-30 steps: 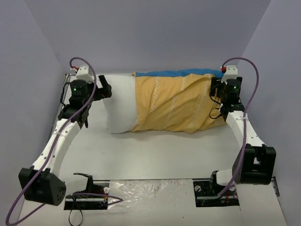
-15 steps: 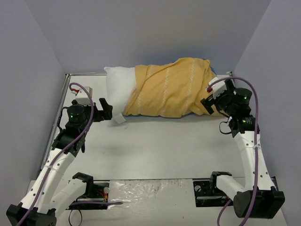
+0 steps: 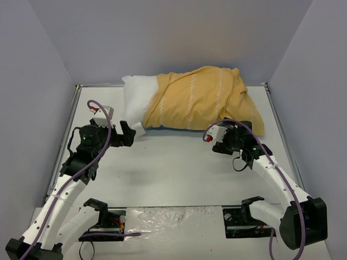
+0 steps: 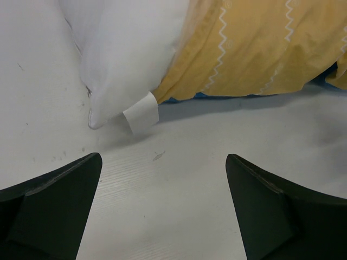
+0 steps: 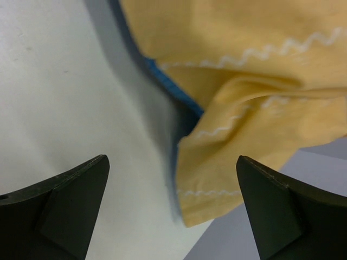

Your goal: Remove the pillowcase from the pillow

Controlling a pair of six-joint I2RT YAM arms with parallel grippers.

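One pillow (image 3: 134, 100), one pillowcase (image 3: 200, 97) and two arms are in view. The table (image 3: 179, 173) is flat, matt white, boxed by plain pale grey-lilac walls (image 3: 162, 38). The pillow lies along the far edge. Its plump bare white end points to the far left corner and carries a small white tag (image 4: 142, 112) at the near corner. The rest sits inside the pillowcase, a wrinkled mustard cloth with white zigzag lines and a thin blue edge showing underneath. The cloth's loose end sags toward the far right corner. The left gripper (image 4: 164, 158) is spread wide and empty, just short of the tag. The right gripper (image 5: 172, 158) is likewise spread and empty, close before the cloth's loose folds.
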